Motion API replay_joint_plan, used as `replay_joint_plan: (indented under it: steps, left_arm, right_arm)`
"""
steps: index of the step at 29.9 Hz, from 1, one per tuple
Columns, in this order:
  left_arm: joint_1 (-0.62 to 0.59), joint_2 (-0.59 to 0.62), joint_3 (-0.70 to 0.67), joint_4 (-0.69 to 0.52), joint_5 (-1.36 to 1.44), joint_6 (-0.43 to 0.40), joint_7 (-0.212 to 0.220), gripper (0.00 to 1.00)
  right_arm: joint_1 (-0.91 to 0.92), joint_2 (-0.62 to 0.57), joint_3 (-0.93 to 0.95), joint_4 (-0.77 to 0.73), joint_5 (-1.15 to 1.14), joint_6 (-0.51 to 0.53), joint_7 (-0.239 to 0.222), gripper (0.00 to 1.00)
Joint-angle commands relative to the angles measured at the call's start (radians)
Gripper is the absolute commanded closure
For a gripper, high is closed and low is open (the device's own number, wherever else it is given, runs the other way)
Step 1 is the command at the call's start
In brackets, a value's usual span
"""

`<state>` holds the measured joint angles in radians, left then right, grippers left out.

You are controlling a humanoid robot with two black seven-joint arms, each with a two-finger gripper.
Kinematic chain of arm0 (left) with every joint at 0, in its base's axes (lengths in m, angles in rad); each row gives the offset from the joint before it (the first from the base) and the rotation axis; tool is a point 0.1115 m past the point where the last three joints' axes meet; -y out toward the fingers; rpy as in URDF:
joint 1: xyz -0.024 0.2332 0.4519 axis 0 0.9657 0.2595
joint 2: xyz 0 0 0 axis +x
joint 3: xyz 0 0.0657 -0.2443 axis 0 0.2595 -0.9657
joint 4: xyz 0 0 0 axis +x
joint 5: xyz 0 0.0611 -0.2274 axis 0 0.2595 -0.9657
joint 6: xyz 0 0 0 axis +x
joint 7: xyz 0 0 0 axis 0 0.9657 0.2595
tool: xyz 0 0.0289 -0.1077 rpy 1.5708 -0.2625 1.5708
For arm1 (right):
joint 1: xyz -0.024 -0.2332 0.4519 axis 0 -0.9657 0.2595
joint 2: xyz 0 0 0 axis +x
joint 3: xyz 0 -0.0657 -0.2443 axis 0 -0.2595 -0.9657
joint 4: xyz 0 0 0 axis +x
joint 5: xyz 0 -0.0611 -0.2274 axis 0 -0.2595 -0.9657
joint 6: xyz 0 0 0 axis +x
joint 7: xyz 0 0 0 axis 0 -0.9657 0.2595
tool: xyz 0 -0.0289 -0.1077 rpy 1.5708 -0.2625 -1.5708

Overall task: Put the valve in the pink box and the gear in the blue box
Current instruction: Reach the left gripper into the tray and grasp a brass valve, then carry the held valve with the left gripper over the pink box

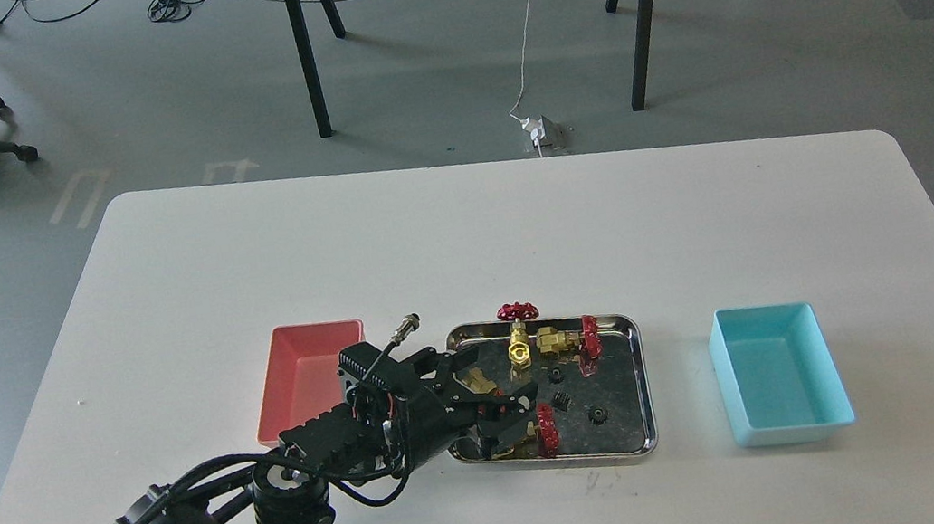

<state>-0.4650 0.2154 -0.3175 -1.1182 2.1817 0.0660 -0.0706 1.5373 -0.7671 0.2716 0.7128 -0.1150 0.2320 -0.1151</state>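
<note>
Left gripper (498, 385) reaches into the left end of the steel tray (630, 449) on the white worktop (463, 235), its fingers spread, one above and one below a brass valve (478, 381) lying there. Another valve (543, 430) with a red handwheel lies just below the lower finger. Two more valves (519, 332) sit at the tray's far side, with small black gears (598, 414) mid-tray. Left of the tray is the pink box (298, 363), partly hidden by the arm; the blue box (775, 374) stands well to the right
</note>
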Motion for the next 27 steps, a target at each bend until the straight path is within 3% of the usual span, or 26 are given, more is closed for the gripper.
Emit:
replay_joint_plan:
  steps: [1,5,7,11,19,22,27]
  left_arm:
    - [0.000,0.007,0.001,0.018,0.000,0.000,0.000,0.33]
    - [0.002,0.013,0.003,0.021,0.000,-0.002,-0.009,0.48]
    - [0.003,0.007,0.001,0.021,0.000,-0.002,-0.014,0.66]
    - [0.019,0.006,0.000,0.015,0.000,-0.003,-0.009,0.87]
    - [0.017,0.027,-0.109,-0.110,0.000,-0.008,0.011,0.89]
    - [-0.003,0.082,-0.173,-0.175,0.000,-0.017,0.037,0.89]
    - [-0.023,0.249,-0.265,-0.247,-0.057,-0.014,0.040,0.89]
  right_arm:
    - [-0.002,0.000,0.000,-0.004,0.000,0.000,0.002,0.01]
    - [-0.005,0.002,0.000,-0.009,0.000,0.000,0.002,0.01]
    - [-0.005,0.005,0.000,-0.010,-0.002,0.000,0.003,0.01]
    - [-0.006,0.011,0.000,-0.013,-0.002,0.000,0.003,0.01]
    - [-0.019,0.012,-0.005,-0.015,-0.028,0.003,0.003,0.01]
    - [-0.022,0.011,-0.005,-0.015,-0.028,0.003,0.002,0.01]
    - [-0.016,0.011,-0.005,-0.015,-0.029,0.003,0.002,0.01]
